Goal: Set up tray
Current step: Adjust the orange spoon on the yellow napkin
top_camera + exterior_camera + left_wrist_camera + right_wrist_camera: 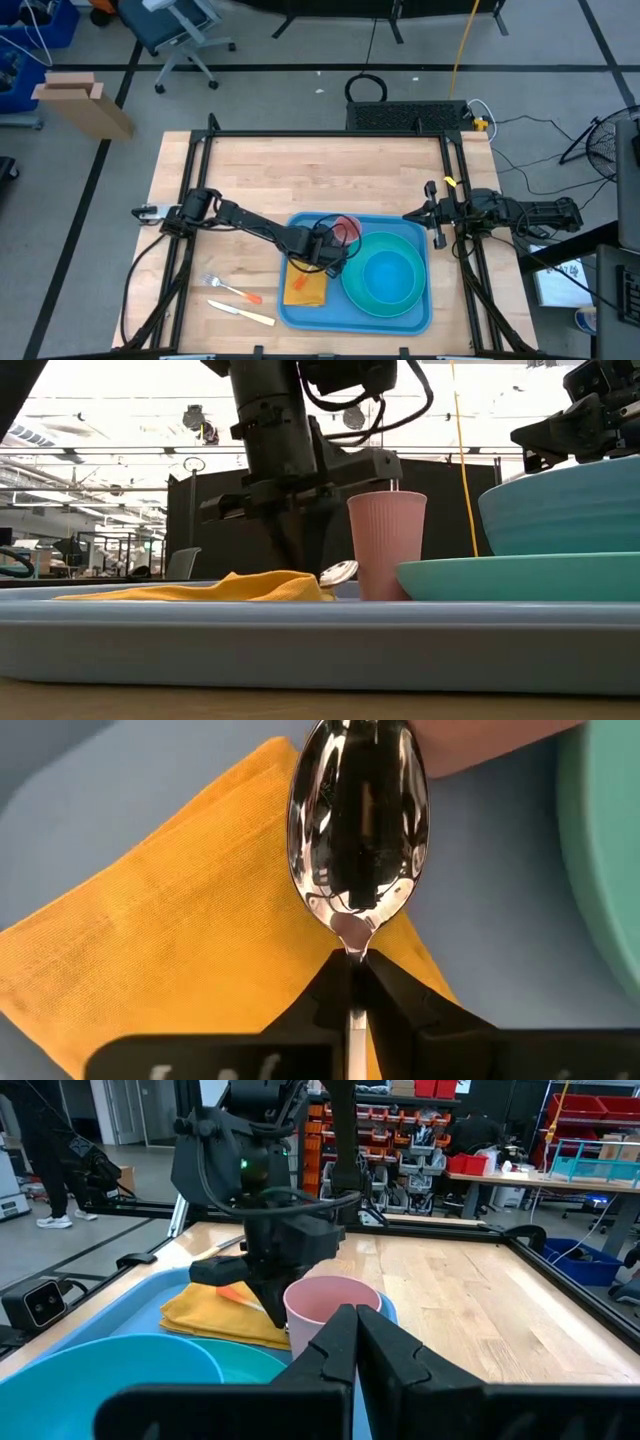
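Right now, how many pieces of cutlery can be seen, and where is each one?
3. A spoon is held by the left gripper over the yellow napkin on the tray. A fork and a knife lie on the table, left of the tray.

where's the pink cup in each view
High view: pink cup at the tray's far edge, mostly under the left arm.
Low view: centre, upright.
Left wrist view: only a pink edge at top.
Right wrist view: centre.
Shared landmark: orange napkin beside it.
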`<action>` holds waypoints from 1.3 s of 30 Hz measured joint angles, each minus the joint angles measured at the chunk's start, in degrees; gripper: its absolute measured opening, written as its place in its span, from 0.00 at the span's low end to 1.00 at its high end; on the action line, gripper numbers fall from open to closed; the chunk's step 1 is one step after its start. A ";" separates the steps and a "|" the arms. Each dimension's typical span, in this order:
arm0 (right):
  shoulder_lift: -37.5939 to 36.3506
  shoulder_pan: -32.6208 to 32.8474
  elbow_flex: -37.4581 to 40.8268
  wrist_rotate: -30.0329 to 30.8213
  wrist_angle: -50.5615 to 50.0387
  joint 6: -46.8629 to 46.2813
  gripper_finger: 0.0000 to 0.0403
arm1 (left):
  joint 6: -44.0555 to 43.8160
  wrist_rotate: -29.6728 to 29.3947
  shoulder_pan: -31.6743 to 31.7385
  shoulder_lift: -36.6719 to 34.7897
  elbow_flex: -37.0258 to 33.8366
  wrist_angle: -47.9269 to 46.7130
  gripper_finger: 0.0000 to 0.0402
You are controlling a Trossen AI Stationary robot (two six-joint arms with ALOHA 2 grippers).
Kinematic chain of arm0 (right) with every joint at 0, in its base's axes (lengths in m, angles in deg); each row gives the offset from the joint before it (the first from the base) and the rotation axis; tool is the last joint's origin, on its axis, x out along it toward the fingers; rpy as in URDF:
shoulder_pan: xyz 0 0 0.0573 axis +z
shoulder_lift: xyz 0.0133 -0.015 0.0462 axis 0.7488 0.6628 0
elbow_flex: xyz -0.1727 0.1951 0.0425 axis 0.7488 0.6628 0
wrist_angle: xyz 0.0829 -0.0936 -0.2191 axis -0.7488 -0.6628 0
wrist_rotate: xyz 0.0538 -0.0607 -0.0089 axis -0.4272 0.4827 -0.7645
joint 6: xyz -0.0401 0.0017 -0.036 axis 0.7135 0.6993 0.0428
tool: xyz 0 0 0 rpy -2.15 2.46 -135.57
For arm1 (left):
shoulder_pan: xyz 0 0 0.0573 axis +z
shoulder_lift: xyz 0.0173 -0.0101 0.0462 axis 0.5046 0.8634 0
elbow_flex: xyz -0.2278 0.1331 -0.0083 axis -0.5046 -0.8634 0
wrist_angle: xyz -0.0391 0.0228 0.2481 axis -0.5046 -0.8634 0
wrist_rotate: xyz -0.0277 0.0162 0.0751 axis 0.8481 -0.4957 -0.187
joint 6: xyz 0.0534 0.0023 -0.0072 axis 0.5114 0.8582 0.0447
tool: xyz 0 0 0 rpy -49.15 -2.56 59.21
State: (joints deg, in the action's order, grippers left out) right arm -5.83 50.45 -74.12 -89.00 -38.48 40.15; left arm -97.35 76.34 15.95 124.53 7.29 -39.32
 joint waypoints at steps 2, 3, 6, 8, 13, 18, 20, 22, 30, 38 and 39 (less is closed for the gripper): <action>0.00 0.01 0.00 0.00 0.02 0.00 0.00 | -0.42 0.82 -0.02 0.00 0.01 -0.43 0.05; 0.00 0.01 0.00 0.00 0.02 0.00 0.00 | -0.80 1.09 -0.12 0.00 0.01 -0.77 0.04; 0.00 0.02 0.00 0.00 0.02 -0.02 0.00 | -3.39 1.62 -0.72 0.00 0.03 -2.57 0.03; 0.00 0.02 0.00 0.00 0.02 -0.02 0.00 | -6.37 2.40 -1.35 0.00 0.03 -4.27 0.03; 0.00 0.02 0.00 -0.20 0.00 -0.04 0.00 | -14.20 3.73 -2.90 -0.04 0.03 -6.75 0.03; 0.00 0.02 0.00 -0.22 0.00 -0.04 0.00 | -19.23 4.01 -2.94 -0.96 0.03 -5.81 0.03; 0.00 0.02 0.00 -0.24 0.00 -0.04 0.00 | -22.31 3.51 -2.71 -2.48 0.06 -5.41 0.03; 0.00 0.02 0.00 -0.24 0.00 -0.04 0.00 | -23.66 3.05 -2.38 -3.91 0.16 -5.09 0.03; 0.00 0.02 0.00 -0.26 0.00 0.24 0.00 | -26.74 -1.04 -3.11 -4.77 0.18 -2.10 0.02; 0.02 0.02 0.00 -0.25 0.04 0.37 0.00 | -27.86 -3.59 -3.65 -3.71 0.16 -0.90 0.02; 0.02 0.02 0.00 -0.26 0.04 0.37 0.00 | -28.10 -4.26 -3.72 -3.19 0.16 -0.48 0.02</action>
State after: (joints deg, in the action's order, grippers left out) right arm -5.81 50.47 -74.12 -89.25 -38.44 40.52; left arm -125.45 72.08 12.24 121.33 7.46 -39.80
